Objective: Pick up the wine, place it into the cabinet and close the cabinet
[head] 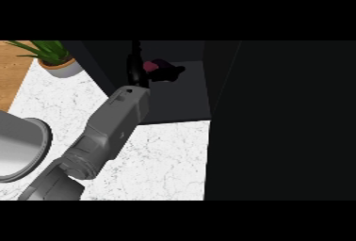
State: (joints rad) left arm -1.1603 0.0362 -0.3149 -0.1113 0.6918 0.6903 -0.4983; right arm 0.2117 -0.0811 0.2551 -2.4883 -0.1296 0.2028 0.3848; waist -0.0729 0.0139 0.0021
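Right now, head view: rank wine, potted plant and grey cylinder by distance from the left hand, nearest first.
1. wine: in the left hand, inside the open cabinet, top centre.
2. potted plant: on the counter's top-left corner, left of the hand.
3. grey cylinder: left edge, low beside the forearm, farthest.

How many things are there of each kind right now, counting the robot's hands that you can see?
Wine bottles: 1, the wine inside the cabinet
Cabinets: 1
Potted plants: 1, the plant at the back left
Grey cylinders: 1, the cylinder at the left edge
Hands: 1, the left hand, curled round the wine
Total: 5
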